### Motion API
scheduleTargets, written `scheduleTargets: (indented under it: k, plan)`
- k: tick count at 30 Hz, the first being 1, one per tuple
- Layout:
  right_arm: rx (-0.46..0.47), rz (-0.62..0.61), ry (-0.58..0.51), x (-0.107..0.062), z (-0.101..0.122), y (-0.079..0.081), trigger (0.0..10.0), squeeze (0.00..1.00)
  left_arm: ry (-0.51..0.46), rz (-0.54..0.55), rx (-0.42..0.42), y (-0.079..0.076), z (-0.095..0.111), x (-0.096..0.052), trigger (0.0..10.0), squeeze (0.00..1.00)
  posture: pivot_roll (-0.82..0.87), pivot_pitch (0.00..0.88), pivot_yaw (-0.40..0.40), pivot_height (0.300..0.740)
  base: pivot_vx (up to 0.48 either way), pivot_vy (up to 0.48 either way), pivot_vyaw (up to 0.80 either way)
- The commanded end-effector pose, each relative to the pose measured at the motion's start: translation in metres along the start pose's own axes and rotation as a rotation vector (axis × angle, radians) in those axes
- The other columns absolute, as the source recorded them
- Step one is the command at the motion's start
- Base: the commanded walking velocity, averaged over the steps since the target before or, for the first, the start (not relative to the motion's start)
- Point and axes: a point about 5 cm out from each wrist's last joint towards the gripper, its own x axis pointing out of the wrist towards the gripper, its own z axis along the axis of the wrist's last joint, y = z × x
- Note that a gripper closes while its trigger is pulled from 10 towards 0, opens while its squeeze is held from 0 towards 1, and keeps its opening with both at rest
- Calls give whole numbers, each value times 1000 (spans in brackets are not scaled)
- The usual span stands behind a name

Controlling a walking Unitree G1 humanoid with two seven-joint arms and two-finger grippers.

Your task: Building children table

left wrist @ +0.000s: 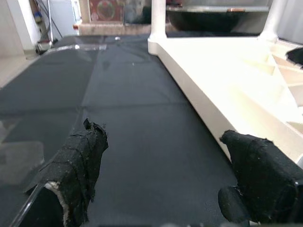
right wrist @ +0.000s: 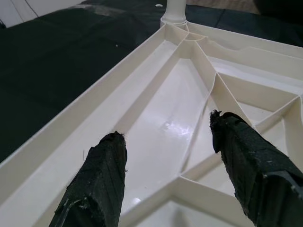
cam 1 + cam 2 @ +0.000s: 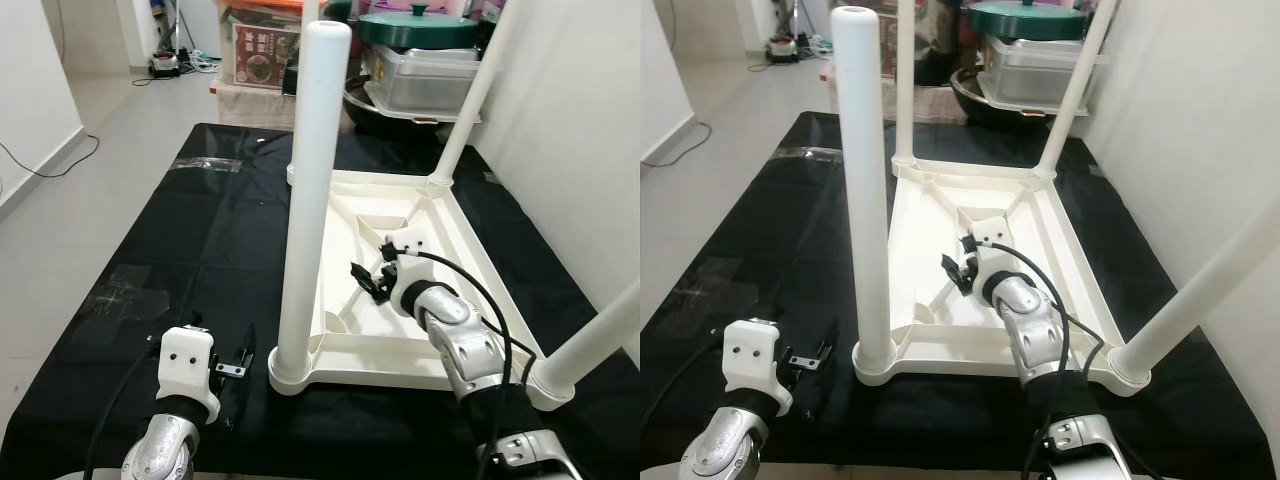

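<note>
A white plastic children's table (image 3: 470,255) lies upside down on a black cloth (image 3: 200,230). White legs stand in its corners: a tall one at the near left (image 3: 312,190), one at the far right (image 3: 468,105) and one at the near right (image 3: 590,345). My right gripper (image 3: 368,280) hovers open over the ribbed underside, its padded fingers (image 2: 102,175) apart above a shallow compartment. My left gripper (image 3: 238,375) is open low over the cloth, just left of the near-left leg's base. In the left wrist view the table's side rim (image 1: 208,90) runs along one side of its fingers (image 1: 78,165).
Plastic storage boxes and a green-lidded pot (image 3: 418,30) are stacked behind the worktable. A white wall (image 3: 580,120) runs close along the right. Open floor (image 3: 110,110) lies to the left. A clear tape patch (image 3: 130,295) sticks to the cloth at the near left.
</note>
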Motion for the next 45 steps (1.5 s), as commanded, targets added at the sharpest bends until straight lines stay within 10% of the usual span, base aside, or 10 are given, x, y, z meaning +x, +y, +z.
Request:
scheduleTargets:
  k: [1, 45]
  plan:
    - [19, -15, 2, 0, 0, -2, 10000, 0, -7, 2, 5, 0, 1, -1, 10000, 0, 124, 0, -93, 740, 0, 0, 0]
    - [141, -261, -65, 5, 11, -5, 10000, 0, 1, 3, -28, -3, 2, -1, 10000, 0, 125, 0, -87, 740, -71, 0, 0]
